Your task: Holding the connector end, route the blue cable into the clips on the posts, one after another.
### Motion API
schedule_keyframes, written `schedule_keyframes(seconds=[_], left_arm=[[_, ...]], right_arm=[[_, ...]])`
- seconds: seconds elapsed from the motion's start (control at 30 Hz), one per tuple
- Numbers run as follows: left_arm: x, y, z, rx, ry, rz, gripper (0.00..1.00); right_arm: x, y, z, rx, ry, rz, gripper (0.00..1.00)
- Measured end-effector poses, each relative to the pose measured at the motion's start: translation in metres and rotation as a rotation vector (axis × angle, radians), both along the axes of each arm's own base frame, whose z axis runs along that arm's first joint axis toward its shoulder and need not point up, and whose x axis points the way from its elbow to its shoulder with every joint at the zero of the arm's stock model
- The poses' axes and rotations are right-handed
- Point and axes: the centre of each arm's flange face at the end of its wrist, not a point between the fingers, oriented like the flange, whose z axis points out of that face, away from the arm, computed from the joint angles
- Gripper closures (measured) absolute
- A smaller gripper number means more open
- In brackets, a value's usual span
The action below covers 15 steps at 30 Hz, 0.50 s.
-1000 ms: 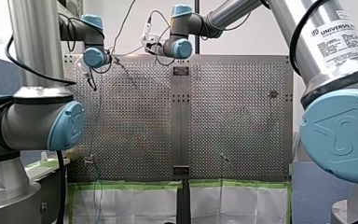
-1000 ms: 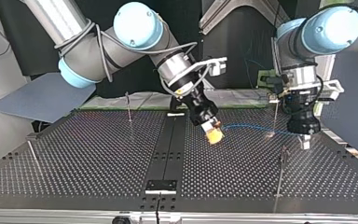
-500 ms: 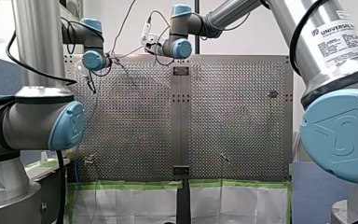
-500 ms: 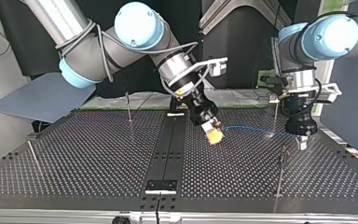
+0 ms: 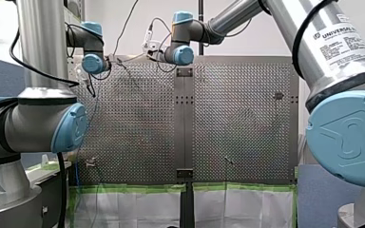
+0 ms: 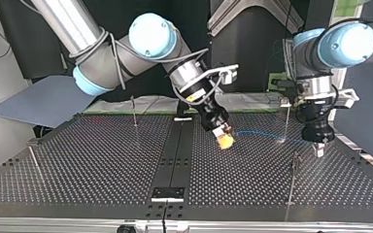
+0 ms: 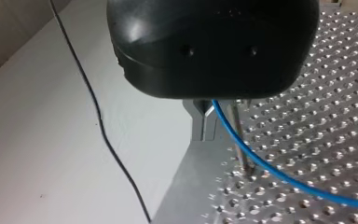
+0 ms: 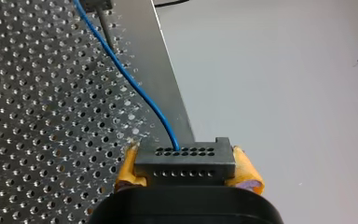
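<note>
In the top view my right arm's elbow (image 6: 153,34) has swung a little toward the view's right, while my right end effector (image 6: 223,140) has barely shifted. My left end effector (image 6: 319,148) has edged slightly away from the connector (image 8: 185,161).

Nearest the top view's camera, the near post (image 6: 292,180) stands on the surface (image 6: 102,160), well off to one side of the connector. No cable shows on it. Just beyond it my left end effector hangs low over the surface, well apart from the connector. The blue cable (image 6: 262,134) reaches it, but whether it grips the cable I cannot tell. From there the cable runs just above the surface to the connector, which sits clamped between my right end effector's yellow pads (image 8: 247,175). The far post (image 6: 287,121) stands behind the cable, between the connector and my left end effector. The cable passes its foot, and its clip (image 6: 285,103) sits up top, apart from the cable.

The routing looks hardly begun. The connector end is held, but no clip visibly holds the cable, so every clip seems left to do.

No container proper is here. The clips are the only holders, and they are empty as far as the pictures show.
</note>
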Motion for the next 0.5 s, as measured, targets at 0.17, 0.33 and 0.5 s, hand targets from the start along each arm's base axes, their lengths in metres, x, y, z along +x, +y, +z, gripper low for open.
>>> schedule_keyframes(seconds=[0.17, 0.33, 0.5], left_arm=[[-0.001, 0.006, 0.006, -0.004, -0.021, -0.002, 1.00], [0.003, 0.013, 0.006, -0.009, -0.036, -0.004, 1.00], [0.007, 0.018, 0.004, -0.015, -0.034, -0.010, 1.00]], right_arm=[[-0.002, -0.005, -0.001, 0.001, 0.000, -0.008, 1.00], [-0.002, -0.009, -0.002, 0.001, -0.001, -0.012, 1.00], [-0.001, -0.011, -0.007, 0.005, 0.004, -0.014, 1.00]])
